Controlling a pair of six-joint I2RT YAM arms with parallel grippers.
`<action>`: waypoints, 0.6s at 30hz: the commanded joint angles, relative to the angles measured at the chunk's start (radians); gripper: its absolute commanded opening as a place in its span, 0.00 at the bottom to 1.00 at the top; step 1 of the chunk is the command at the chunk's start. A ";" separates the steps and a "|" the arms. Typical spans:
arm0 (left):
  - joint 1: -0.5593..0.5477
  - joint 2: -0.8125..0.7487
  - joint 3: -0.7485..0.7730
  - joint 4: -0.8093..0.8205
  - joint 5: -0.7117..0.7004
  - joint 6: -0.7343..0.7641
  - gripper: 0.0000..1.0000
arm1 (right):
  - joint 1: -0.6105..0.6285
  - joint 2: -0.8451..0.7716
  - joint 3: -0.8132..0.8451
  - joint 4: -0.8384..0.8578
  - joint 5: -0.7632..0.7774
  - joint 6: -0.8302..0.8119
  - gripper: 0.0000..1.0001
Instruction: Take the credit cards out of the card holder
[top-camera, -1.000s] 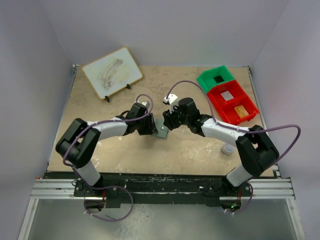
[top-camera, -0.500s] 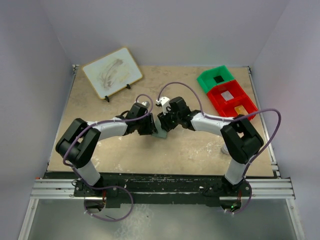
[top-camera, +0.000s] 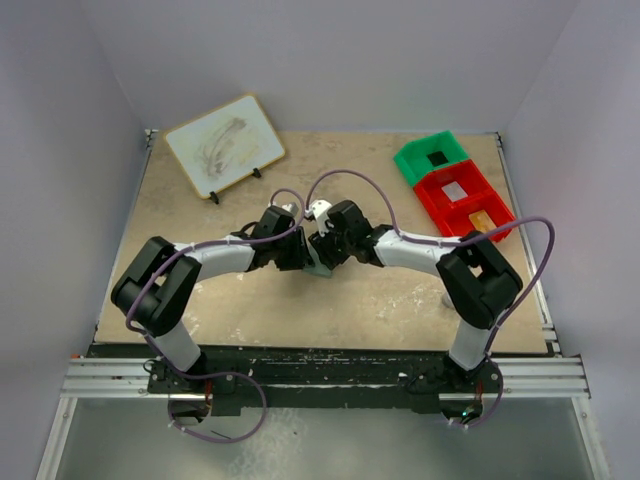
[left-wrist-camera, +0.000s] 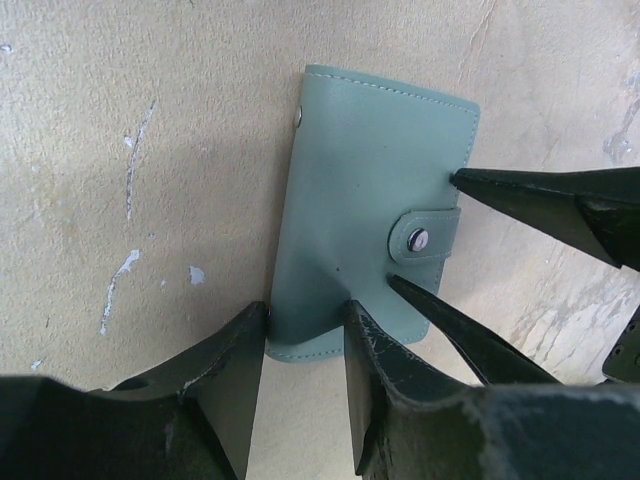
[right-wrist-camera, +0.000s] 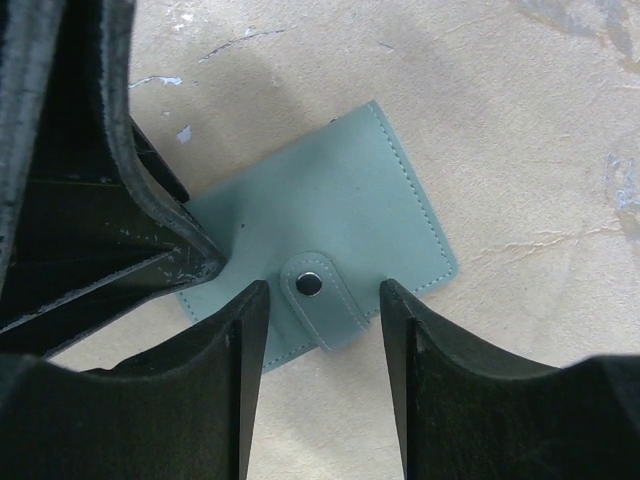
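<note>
The card holder is grey-green and lies closed and flat on the table, its snap tab fastened. It is mostly hidden under both grippers in the top view. My left gripper is open, one fingertip at the holder's near edge and the other resting on its cover. My right gripper is open, its fingertips standing on either side of the snap tab. No cards show outside the holder.
A white board on a stand is at the back left. A green bin and red bins holding small items are at the back right. A small white object lies by the right arm.
My right gripper has moved down to the card holder and now meets the left gripper there. The left arm and the holder have stayed put.
</note>
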 joint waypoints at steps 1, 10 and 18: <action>-0.002 0.004 -0.020 -0.019 -0.035 -0.011 0.34 | 0.020 0.021 0.017 -0.022 0.065 0.017 0.49; -0.003 0.002 -0.035 -0.023 -0.045 -0.017 0.32 | 0.040 0.041 0.042 -0.063 0.197 0.101 0.42; -0.003 0.007 -0.016 -0.046 -0.046 -0.006 0.30 | 0.040 0.075 0.054 -0.089 0.198 0.165 0.21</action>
